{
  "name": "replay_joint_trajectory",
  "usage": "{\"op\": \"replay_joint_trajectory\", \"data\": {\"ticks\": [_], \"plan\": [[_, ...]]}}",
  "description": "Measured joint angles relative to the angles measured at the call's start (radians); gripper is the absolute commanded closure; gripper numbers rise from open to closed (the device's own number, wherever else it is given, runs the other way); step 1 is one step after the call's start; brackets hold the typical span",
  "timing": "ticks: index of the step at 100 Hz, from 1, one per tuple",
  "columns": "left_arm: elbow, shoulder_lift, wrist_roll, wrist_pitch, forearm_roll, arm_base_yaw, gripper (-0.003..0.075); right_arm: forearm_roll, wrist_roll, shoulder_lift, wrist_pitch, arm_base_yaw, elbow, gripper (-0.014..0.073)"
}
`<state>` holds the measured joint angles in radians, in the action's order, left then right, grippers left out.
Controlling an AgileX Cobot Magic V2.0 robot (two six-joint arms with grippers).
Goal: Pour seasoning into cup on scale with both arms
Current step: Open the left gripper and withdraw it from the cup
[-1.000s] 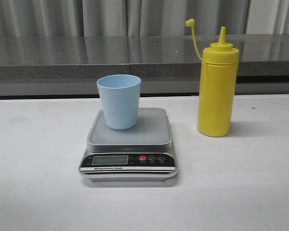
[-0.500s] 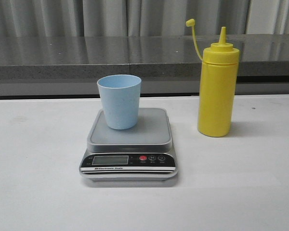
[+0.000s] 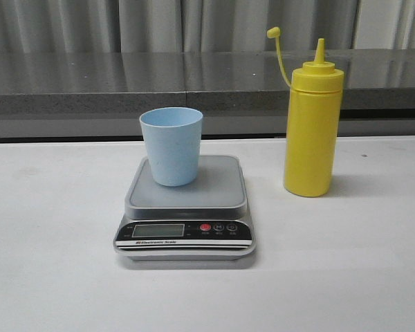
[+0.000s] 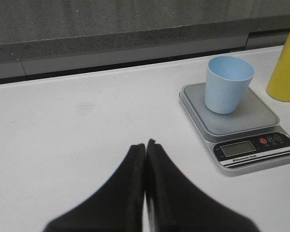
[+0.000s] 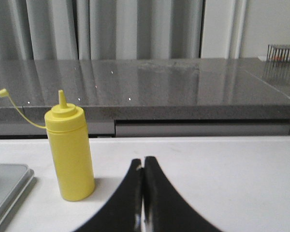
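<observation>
A light blue cup (image 3: 171, 145) stands upright on the far left part of the silver-grey scale (image 3: 207, 197) at the table's middle. The yellow seasoning bottle (image 3: 312, 131) stands upright on the table right of the scale, its cap hanging off the nozzle on its tether. Neither arm shows in the front view. My left gripper (image 4: 145, 143) is shut and empty, above the table well short of the scale (image 4: 253, 128) and cup (image 4: 228, 83). My right gripper (image 5: 142, 160) is shut and empty, beside and apart from the bottle (image 5: 69, 154).
A grey stone counter (image 3: 124, 79) with curtains behind it runs along the table's far edge. A scale corner (image 5: 5, 186) shows beside the bottle in the right wrist view. A small wire rack (image 5: 282, 52) sits far off on the counter.
</observation>
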<state>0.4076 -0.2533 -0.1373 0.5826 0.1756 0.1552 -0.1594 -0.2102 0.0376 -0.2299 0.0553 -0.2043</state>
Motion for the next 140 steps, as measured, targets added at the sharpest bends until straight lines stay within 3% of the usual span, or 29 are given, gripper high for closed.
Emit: {"op": "replay_joint_trajectory", "data": {"ticks": [29, 55, 79, 93, 105, 117, 123, 140], "plan": [[-0.001, 0.0, 0.0, 0.0, -0.002, 0.0, 0.0741, 0.006, 0.0, 0.297, -0.229, 0.0, -0.228, 0.0661], [-0.001, 0.0, 0.0, 0.0, -0.002, 0.0, 0.0741, 0.105, 0.0, 0.575, -0.206, 0.002, -0.311, 0.0661], [-0.001, 0.0, 0.0, 0.002, -0.002, 0.0, 0.0741, 0.153, 0.009, 0.755, -0.142, 0.095, -0.313, 0.0638], [-0.001, 0.0, 0.0, 0.002, -0.002, 0.0, 0.0741, 0.153, 0.011, 0.814, -0.083, 0.158, -0.315, 0.0461], [-0.001, 0.0, 0.0, 0.002, -0.002, 0.0, 0.0741, 0.141, 0.011, 0.839, -0.046, 0.181, -0.315, 0.0179], [-0.001, 0.0, 0.0, 0.002, -0.002, -0.002, 0.0741, 0.134, 0.013, 0.848, 0.007, 0.186, -0.315, -0.003], [-0.001, 0.0, 0.0, 0.002, -0.002, -0.002, 0.0741, 0.134, 0.013, 0.85, 0.055, 0.186, -0.308, -0.0072], [-0.001, 0.0, 0.0, 0.002, -0.002, -0.002, 0.0741, 0.134, 0.013, 0.88, 0.206, 0.186, -0.252, -0.0069]]}}
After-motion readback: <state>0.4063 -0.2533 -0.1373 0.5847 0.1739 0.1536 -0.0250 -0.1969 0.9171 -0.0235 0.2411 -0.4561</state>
